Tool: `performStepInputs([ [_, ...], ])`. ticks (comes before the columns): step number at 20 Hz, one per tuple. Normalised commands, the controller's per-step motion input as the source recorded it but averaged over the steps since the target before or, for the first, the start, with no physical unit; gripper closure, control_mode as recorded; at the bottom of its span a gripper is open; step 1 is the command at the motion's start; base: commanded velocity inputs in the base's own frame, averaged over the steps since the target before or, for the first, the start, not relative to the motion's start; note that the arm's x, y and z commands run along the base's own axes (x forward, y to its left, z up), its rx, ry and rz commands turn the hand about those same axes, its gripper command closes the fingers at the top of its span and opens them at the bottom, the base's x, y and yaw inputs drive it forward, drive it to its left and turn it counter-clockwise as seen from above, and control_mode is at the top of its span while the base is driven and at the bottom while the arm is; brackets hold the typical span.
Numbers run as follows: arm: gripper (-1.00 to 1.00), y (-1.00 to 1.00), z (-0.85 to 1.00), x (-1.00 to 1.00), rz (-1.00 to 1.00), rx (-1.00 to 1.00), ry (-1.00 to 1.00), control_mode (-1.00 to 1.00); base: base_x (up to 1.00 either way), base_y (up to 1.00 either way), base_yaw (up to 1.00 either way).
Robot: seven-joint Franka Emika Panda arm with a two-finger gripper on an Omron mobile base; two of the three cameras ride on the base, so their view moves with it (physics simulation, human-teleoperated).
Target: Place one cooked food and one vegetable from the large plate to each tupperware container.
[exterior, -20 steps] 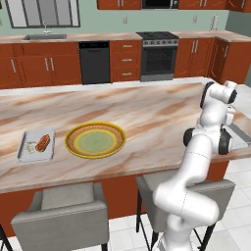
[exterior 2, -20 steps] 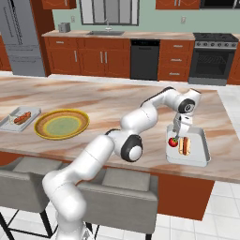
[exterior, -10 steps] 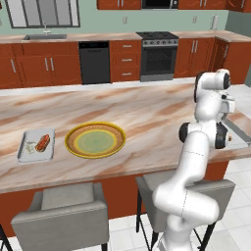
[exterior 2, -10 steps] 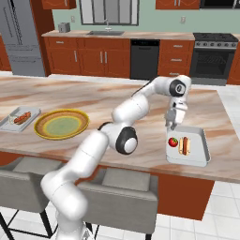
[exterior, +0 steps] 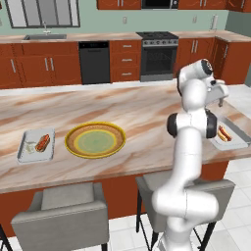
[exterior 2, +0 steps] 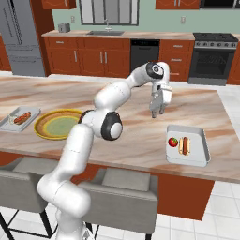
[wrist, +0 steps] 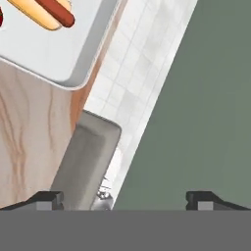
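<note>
2 trays [exterior 2: 188,145] [exterior 2: 18,118] filled, large plate [exterior 2: 57,124] bare; my jaws [exterior 2: 156,111] apart, empty above worktop [exterior 2: 131,126]. Judged complete; next, retreat.

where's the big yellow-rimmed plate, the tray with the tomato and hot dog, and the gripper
Wide round yellow-rimmed plate [exterior 2: 43,132]: right base view, on its near rim.
Pale grey rectangular tray with tomato and hot dog [exterior 2: 198,149]: right base view, bare floor right of the food.
Open two-finger gripper [exterior 2: 156,114]: right base view, between its fingertips.

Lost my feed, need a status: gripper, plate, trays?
Gripper open, empty, raised over counter. Large plate bare. Near tray holds hot dog and tomato; far tray holds sausage and pale vegetable. Nothing obstructing.
</note>
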Motion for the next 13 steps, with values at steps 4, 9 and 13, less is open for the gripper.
performStepInputs([
  [4, -1.00, 0.70, 0.00, -0.84, 0.31, -0.23, -0.05, -1.00, 0.00, 0.00, 0.00],
  [9, -1.00, 0.42, 0.00, -0.69, 0.10, -0.16, -0.12, -1.00, 0.00, 0.00, 0.00],
  [13, -1.00, 0.41, 0.00, -0.70, 0.10, -0.12, -0.22, -1.00, 0.00, 0.00, 0.00],
])
